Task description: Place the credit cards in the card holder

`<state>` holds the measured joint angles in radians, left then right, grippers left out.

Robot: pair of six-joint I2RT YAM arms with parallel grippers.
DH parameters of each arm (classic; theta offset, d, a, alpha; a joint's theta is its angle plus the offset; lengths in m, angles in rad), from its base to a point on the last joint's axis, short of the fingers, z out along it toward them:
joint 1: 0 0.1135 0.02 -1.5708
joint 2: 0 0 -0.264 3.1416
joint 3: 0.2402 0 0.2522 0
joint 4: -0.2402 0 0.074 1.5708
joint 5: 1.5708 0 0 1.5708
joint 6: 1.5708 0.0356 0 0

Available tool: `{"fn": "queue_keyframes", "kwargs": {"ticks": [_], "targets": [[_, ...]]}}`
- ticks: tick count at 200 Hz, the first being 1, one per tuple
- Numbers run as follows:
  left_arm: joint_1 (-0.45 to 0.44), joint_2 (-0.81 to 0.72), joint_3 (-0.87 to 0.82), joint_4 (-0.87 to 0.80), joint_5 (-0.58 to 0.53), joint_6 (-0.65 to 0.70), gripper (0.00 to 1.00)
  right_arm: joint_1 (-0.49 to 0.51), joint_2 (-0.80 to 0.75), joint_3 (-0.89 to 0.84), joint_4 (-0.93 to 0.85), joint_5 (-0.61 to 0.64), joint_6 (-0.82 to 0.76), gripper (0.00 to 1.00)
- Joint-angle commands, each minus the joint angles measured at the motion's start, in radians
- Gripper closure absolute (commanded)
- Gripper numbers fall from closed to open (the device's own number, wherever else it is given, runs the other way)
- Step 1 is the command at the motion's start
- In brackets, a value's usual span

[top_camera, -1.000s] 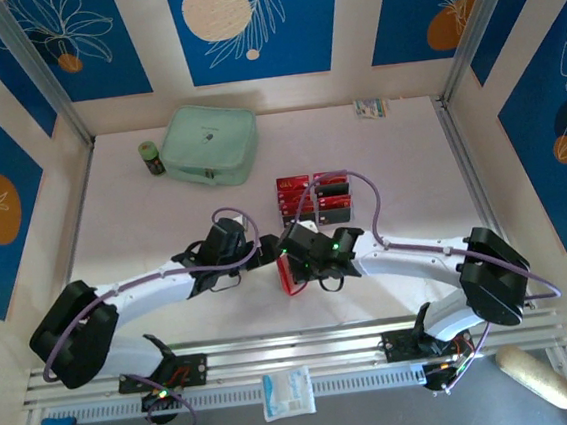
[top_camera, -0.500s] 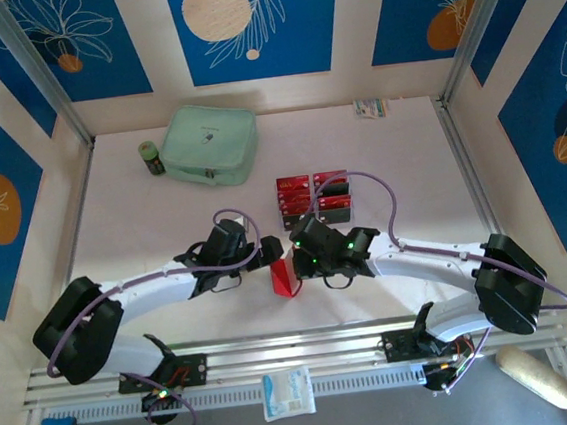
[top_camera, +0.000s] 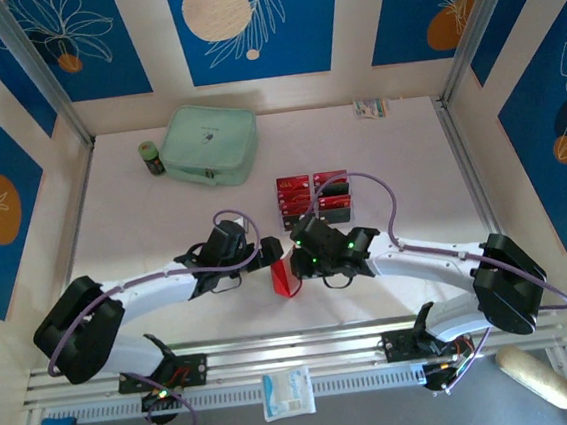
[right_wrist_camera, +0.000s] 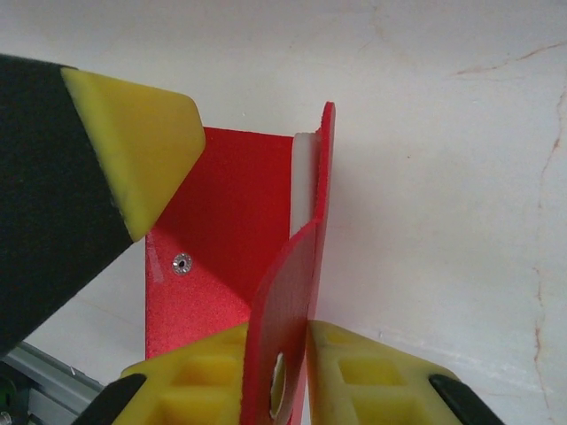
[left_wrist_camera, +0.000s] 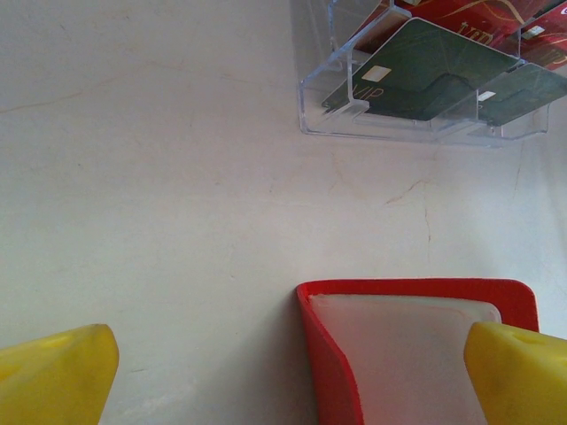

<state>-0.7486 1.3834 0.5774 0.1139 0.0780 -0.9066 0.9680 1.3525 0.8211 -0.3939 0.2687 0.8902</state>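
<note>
Top cam: small red leather-like folding wallet [top_camera: 287, 278] standing on edge on the white table [top_camera: 163, 209], thin red-and-dark rectangular cards [top_camera: 314, 193] close behind.
Left wrist: my left gripper [left_wrist_camera: 287, 376] spread wide, holding nothing, wallet by one fingertip.
Right wrist: my right gripper [right_wrist_camera: 276, 381] pinching the wallet's flap.
</note>
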Motion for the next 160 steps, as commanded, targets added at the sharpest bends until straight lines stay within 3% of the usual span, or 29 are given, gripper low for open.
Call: {"fn": "queue_keyframes", "kwargs": {"ticks": [1, 65, 93, 160], "targets": [[-0.010, 0.011, -0.011, 0.015, -0.003, 0.025, 0.00, -0.005, 0.019, -0.011, 0.022, -0.030, 0.002, 0.82], [-0.010, 0.017, -0.016, 0.027, -0.003, 0.027, 0.00, -0.016, 0.030, -0.017, 0.042, -0.051, 0.007, 0.90], [-0.010, 0.019, -0.019, 0.030, -0.003, 0.026, 0.00, -0.018, 0.035, -0.019, 0.050, -0.061, 0.009, 0.84], [-0.011, 0.023, -0.026, 0.041, -0.001, 0.025, 0.00, -0.018, 0.049, -0.019, 0.069, -0.077, 0.016, 0.82]]}}
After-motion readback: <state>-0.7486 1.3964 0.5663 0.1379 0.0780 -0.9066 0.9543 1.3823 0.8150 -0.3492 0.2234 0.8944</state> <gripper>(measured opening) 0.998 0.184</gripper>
